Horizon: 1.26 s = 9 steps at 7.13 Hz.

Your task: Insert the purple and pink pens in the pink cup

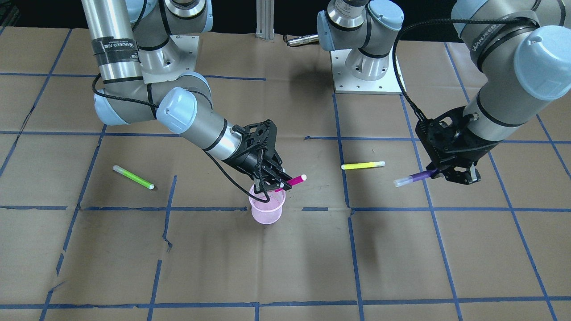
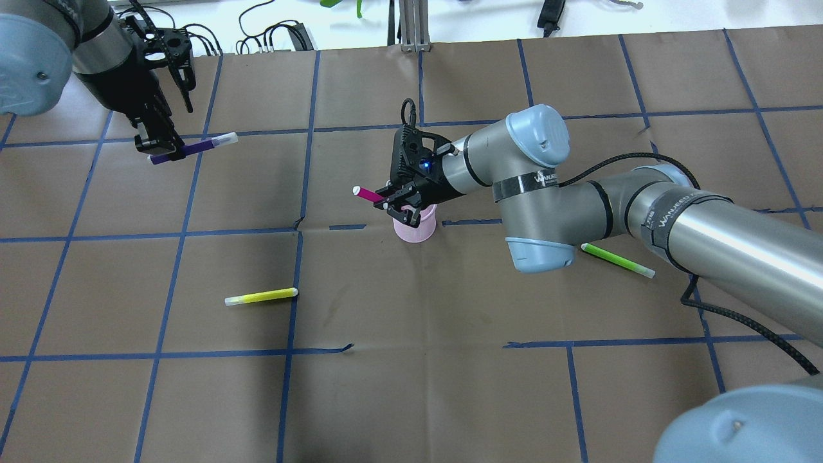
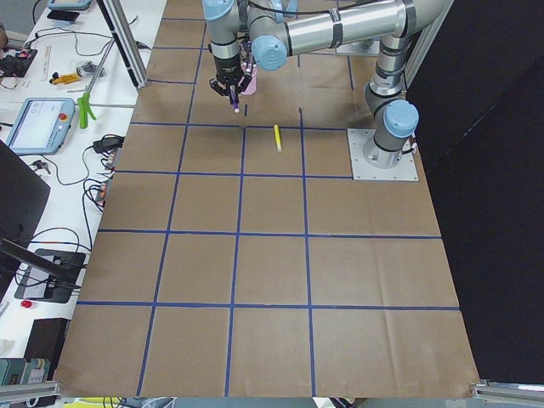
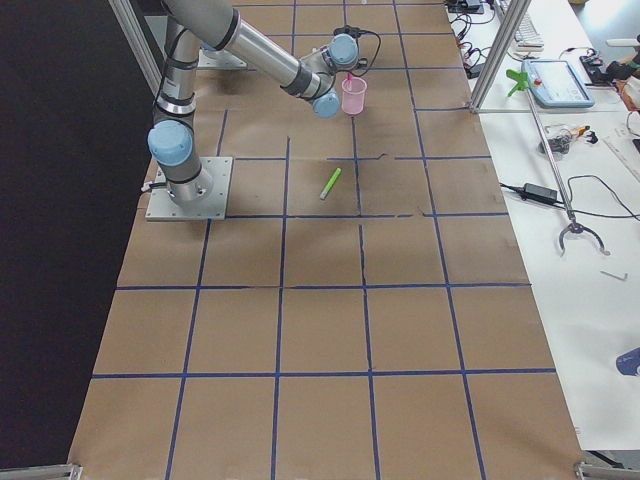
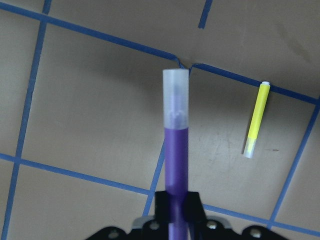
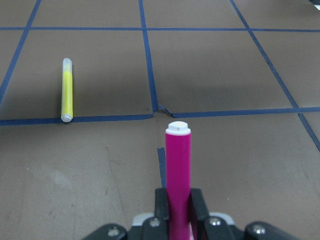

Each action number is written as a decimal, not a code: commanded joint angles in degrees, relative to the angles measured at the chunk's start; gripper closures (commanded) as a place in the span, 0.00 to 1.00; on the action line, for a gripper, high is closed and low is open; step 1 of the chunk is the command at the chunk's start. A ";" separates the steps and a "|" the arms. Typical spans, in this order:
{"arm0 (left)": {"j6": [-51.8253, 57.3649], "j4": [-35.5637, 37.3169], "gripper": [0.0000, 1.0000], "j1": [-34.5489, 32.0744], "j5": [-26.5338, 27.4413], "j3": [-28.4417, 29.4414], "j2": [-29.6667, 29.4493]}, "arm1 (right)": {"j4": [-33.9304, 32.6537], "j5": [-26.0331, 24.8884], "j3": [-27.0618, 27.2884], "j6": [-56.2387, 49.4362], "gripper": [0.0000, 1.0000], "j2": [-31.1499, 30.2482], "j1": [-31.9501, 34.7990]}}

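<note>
The pink mesh cup [image 1: 266, 208] stands upright near the table's middle; it also shows in the overhead view [image 2: 416, 225]. My right gripper [image 1: 273, 182] is shut on the pink pen [image 1: 295, 180] and holds it at a slant just above the cup's rim; the pen also shows in the right wrist view [image 6: 178, 175] and overhead [image 2: 368, 193]. My left gripper [image 1: 446, 174] is shut on the purple pen [image 1: 412, 178], held in the air well away from the cup. The purple pen, with its clear cap, also shows in the left wrist view [image 5: 176, 145] and overhead [image 2: 196, 146].
A yellow pen [image 1: 362, 165] lies on the brown paper between the two grippers. A green pen [image 1: 133, 177] lies on the table on my right side. Blue tape lines cross the table. Both arm bases [image 1: 366, 71] stand at the robot's edge.
</note>
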 commanded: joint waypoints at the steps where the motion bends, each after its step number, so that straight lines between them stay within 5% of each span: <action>1: 0.00 0.00 0.90 0.00 0.07 0.00 0.10 | 0.14 0.31 0.23 0.56 0.91 0.01 -1.55; 2: 0.00 0.00 0.90 0.00 0.07 0.00 0.10 | 0.14 0.14 0.23 0.56 0.90 0.10 -1.55; 4: 0.00 0.00 0.90 0.09 0.16 0.00 0.10 | 0.14 0.31 0.23 3.87 0.39 -0.07 -1.38; 5: 0.00 0.00 0.90 0.09 0.16 0.00 0.10 | 0.05 0.31 0.23 4.51 0.28 -0.25 -1.38; 8: -0.09 0.00 0.90 0.00 0.33 0.00 0.10 | 2.50 -3.18 -1.69 6.26 0.15 -2.34 -1.64; 9: -0.09 0.00 0.90 0.00 0.42 0.09 -0.07 | 12.35 -6.95 -5.01 6.97 0.13 -5.06 -2.08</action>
